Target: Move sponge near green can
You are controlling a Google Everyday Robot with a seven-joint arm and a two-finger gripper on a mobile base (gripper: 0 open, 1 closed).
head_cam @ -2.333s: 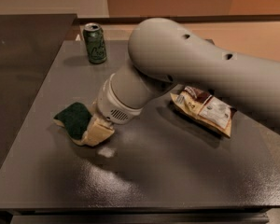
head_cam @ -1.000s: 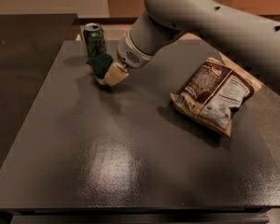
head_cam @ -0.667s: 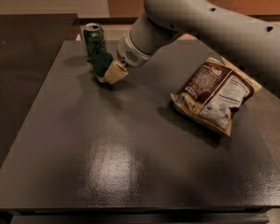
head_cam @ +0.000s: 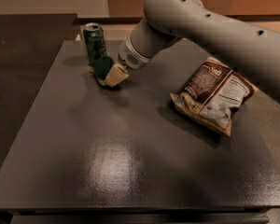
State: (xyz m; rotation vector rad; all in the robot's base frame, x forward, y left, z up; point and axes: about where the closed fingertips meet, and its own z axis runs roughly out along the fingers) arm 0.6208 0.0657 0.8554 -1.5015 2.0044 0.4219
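**A:** What is showing nearest on the table?

**B:** Only its dark top, which is catching a pale sheen toward the front. Farther back on the right, a brown and white snack bag is lying flat at an angle.

**A:** And where is the gripper sitting?

**B:** It is hanging low over the far left part of the table, well apart from the bag. The grey arm is reaching down to it from the upper right.

**A:** Is it holding anything?

**B:** No, its fingers are opening and letting go of the sponge. The sponge is on the table, with its dark green side showing.

**A:** Where is the green can standing?

**B:** It is standing upright just behind the sponge, near the table's far edge. Whether the two are touching, I cannot tell.
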